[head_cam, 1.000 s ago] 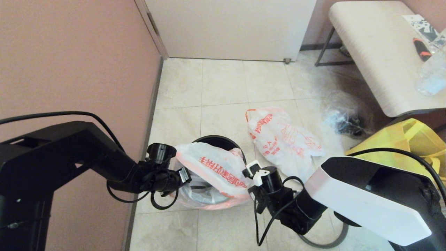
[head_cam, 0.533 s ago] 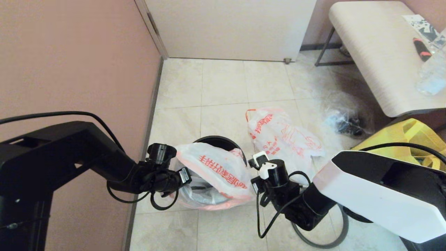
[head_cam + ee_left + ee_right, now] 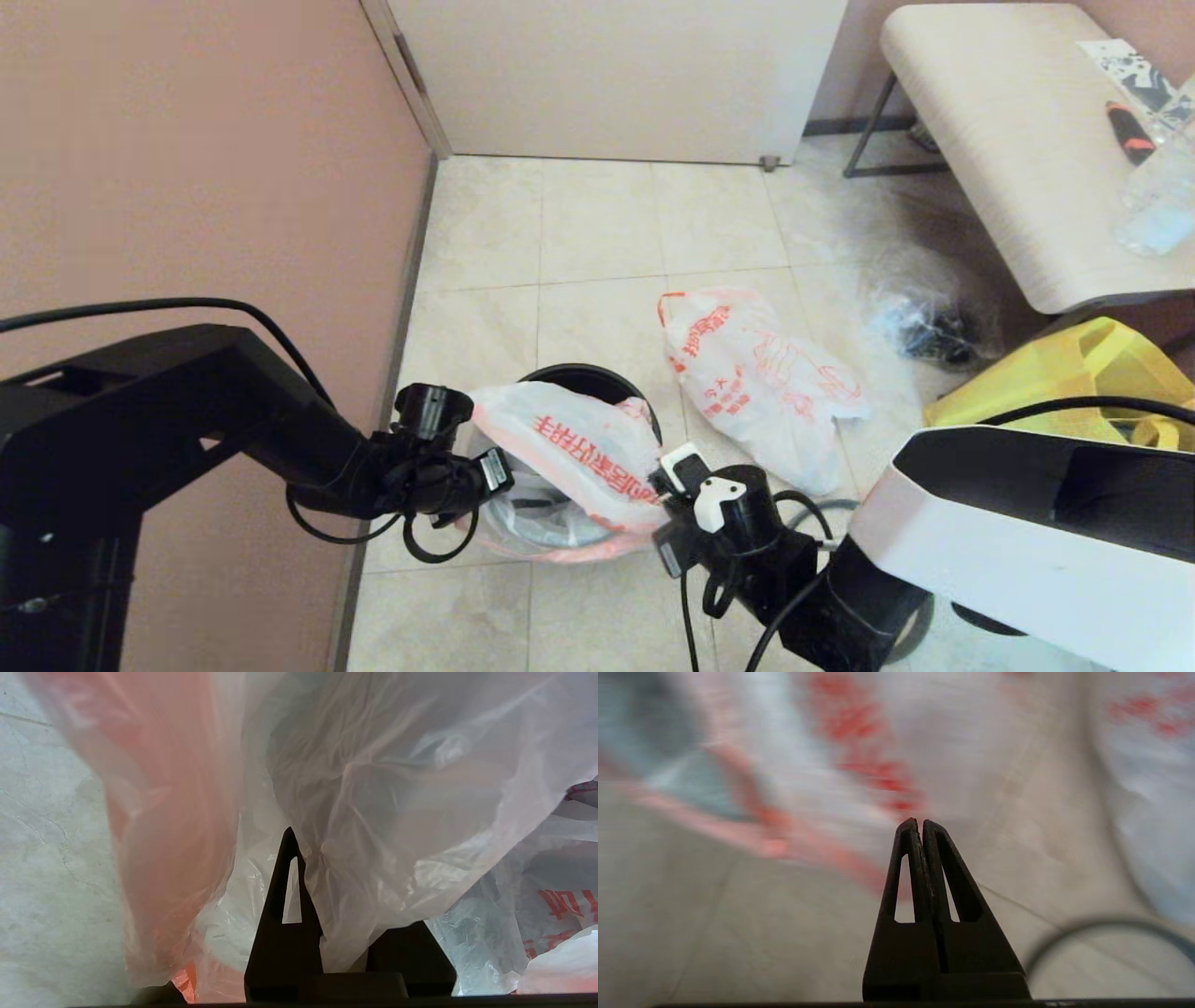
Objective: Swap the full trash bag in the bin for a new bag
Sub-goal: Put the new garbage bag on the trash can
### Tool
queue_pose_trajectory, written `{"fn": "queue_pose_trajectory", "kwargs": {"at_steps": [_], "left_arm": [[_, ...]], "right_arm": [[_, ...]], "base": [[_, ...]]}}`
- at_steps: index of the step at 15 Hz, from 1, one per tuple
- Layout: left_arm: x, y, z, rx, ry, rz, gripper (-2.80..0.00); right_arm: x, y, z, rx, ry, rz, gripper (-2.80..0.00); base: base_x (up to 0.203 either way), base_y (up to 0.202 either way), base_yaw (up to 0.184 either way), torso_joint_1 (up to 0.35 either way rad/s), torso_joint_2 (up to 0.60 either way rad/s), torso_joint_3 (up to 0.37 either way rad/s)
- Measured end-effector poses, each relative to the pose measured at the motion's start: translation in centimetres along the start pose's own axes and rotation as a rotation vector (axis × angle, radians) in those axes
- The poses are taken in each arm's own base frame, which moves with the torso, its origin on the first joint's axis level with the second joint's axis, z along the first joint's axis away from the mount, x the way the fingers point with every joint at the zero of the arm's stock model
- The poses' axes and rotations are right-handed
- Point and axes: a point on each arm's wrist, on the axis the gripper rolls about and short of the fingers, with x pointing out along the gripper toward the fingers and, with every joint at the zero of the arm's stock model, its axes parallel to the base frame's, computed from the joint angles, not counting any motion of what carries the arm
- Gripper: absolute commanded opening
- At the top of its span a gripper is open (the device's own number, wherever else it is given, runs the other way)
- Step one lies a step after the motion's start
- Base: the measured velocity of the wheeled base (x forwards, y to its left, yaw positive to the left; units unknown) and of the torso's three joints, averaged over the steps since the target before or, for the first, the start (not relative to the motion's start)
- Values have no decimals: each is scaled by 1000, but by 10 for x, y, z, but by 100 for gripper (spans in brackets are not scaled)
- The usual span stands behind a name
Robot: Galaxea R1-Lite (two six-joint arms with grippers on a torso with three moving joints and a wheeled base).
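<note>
The black bin (image 3: pixel 583 373) stands on the tiled floor by the wall. The limp white new bag (image 3: pixel 579 448) with red lettering is draped over it, its mouth gaping toward me. My left gripper (image 3: pixel 485 476) is shut on that bag's edge at the bin's left side. In the left wrist view the plastic (image 3: pixel 373 812) is bunched between the jaws and covers one finger. My right gripper (image 3: pixel 665 478) is shut and empty, just off the bag's near right edge (image 3: pixel 859 742). The bulgy full trash bag (image 3: pixel 756 373) lies on the floor right of the bin.
A clear plastic bag with dark contents (image 3: pixel 920 322) and a yellow tote (image 3: pixel 1074 373) lie at the right. Above them stands a pale bench (image 3: pixel 1018 140) carrying a bottle (image 3: pixel 1158 196). A pink wall (image 3: pixel 187 187) borders the left. A grey cable loop (image 3: pixel 1111 926) lies on the floor.
My right gripper swung right and away from the bin, then came back higher, close to the new bag's near right edge. The left gripper and the bag it holds stayed put.
</note>
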Motion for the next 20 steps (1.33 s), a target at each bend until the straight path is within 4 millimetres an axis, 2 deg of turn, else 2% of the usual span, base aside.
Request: {"fn": "queue_pose_trajectory", "kwargs": {"at_steps": [6, 13, 16, 20], "left_arm": [[0, 0, 0, 0, -1, 1, -280], [0, 0, 0, 0, -2, 0, -280], [0, 0, 0, 0, -1, 0, -280], [0, 0, 0, 0, -2, 0, -280]], "right_arm": [[19, 18, -20, -59, -9, 61, -280], [-7, 24, -9, -71, -136, 79, -280], [-19, 30, -15, -92, -107, 107, -280], [-16, 36, -28, -108, -67, 126, -280]], "base": [[0, 0, 0, 0, 0, 0], [0, 0, 0, 0, 0, 0], [0, 0, 0, 0, 0, 0], [0, 0, 0, 0, 0, 0]]}}
